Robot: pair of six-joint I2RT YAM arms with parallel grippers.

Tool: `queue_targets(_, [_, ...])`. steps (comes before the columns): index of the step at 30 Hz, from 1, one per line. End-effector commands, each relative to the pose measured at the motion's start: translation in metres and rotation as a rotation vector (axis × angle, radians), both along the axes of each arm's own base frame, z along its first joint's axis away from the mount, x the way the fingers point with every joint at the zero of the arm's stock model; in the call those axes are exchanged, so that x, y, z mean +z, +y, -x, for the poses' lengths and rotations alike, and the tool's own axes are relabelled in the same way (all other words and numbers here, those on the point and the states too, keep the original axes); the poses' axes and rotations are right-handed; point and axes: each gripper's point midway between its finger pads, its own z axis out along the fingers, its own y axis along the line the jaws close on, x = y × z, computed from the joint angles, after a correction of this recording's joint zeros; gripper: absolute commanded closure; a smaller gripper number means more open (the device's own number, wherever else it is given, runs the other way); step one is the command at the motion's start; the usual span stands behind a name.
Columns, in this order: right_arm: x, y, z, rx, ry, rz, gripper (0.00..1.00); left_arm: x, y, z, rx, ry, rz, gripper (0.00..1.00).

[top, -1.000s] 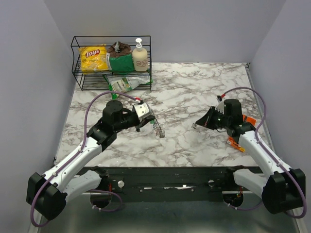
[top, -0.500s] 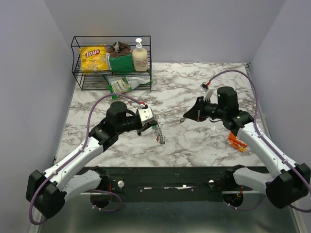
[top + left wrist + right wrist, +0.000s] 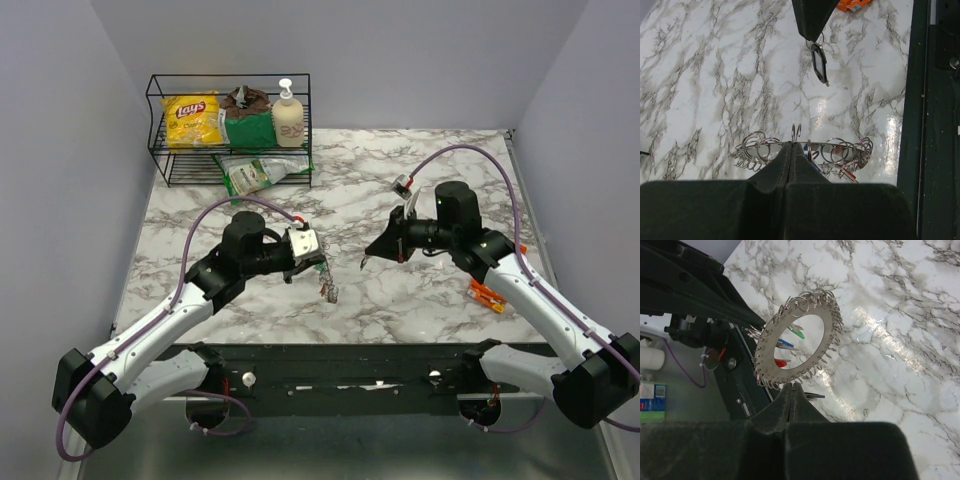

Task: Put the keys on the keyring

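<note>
1. Over the last second the right gripper (image 3: 372, 258) has swung in from the right side of the counter (image 3: 400, 165). It has left the orange packet (image 3: 484, 293) behind and now hangs near the middle, facing the left gripper (image 3: 312, 264), close to it but apart.
2. The right gripper is clenched on a small dark key (image 3: 819, 62). The key dangles below its tips by what looks like a little wire loop, and the left wrist view shows it clear of the counter.
3. The left gripper has barely shifted in that time. It is clamped on the edge of the keyring (image 3: 826, 342), a flat metal hoop with many small wire loops around its rim, held in the air near the front of the counter.
4. Coloured keys (image 3: 788, 344) in green, blue and red appear to hang from the hoop already. They show through its opening in the right wrist view.
5. The carry looks finished, and lining up comes next. The dark key is not yet on the hoop, and a gap remains between the two.
6. The next move probably calls for a slow, fine approach that brings the key's loop to one of the rim loops. The key hangs free, so it could swing or twist and miss.
</note>
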Motion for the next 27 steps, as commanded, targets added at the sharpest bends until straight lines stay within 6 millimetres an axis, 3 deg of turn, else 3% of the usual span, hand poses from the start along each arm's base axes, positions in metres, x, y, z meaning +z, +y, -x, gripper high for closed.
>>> queue_targets(1, [0.019,0.007,0.011,0.091,-0.064,-0.033,0.99,0.029,-0.003,-0.003,-0.002,-0.079,0.037,1.0])
queue_targets(24, [0.032,0.037,0.021,0.203,-0.073,-0.062,0.99,0.034,-0.011,-0.006,0.002,-0.096,0.005,1.0])
queue_targets(27, [0.032,0.038,0.02,0.206,-0.076,-0.063,0.99,0.028,-0.013,-0.007,0.005,-0.075,0.007,1.0])
